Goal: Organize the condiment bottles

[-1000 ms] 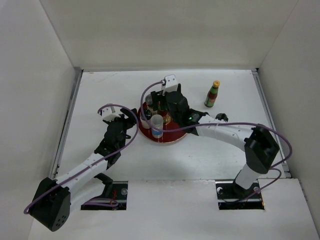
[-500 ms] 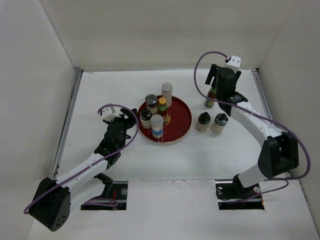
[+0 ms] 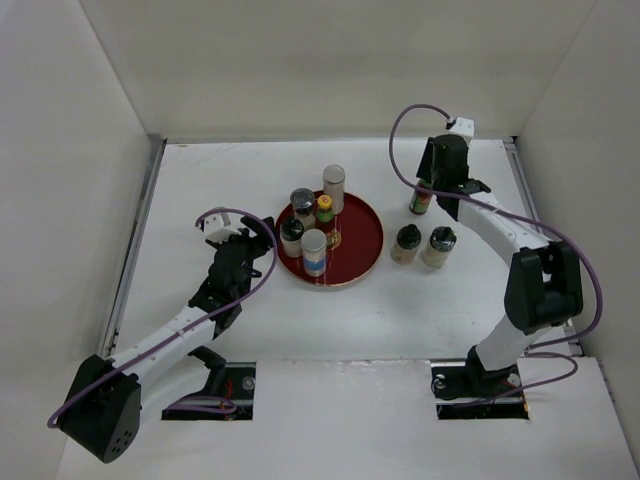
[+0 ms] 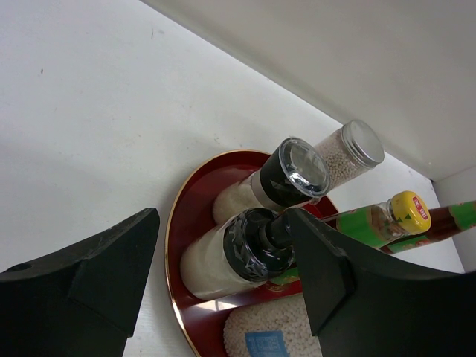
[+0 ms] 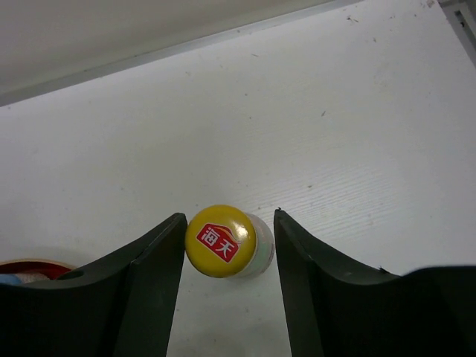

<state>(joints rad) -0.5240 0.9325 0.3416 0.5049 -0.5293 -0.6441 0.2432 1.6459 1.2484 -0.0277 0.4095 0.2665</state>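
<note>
**Right pincer closing in on the stray sauce bottle**

The right pincer [image 5: 229, 223] is straddling the yellow-capped sauce bottle [image 5: 221, 240]. One finger is brushing the cap and the other is sitting a sliver off the glass shoulder. The jaws are narrowing, but whether they are already clamping I cannot tell. In the overhead view that bottle is standing upright at the upper right of the frame, well apart from the red tray [image 3: 366, 238].

Here's the change: a second ago this arm was stretching over the tray at centre frame with its jaws wide. Now it is sitting over the lone bottle and drawing them in. To my eye that is signalling the next pickup, with this bottle about to be gathered toward the rest.

At centre left, the left pincer [image 4: 223, 219] is hanging with fingers apart, gripping nothing, parked where it was beside the tray's left rim.

Counting now: eight bottles in all.
- **On the tray, five:** one tall grey-capped shaker [image 3: 333, 186], two black-capped shakers [image 3: 302, 203] [image 3: 291, 236], one green-labelled bottle [image 3: 324, 209] with a yellow cap, and one white jar [image 3: 314, 251].
- **Off the tray, three:** two dark-lidded shakers [image 3: 405, 244] [image 3: 438, 246] are waiting side by side on the table [image 3: 200, 180] just right of the tray, and the sauce bottle is the third.
</note>
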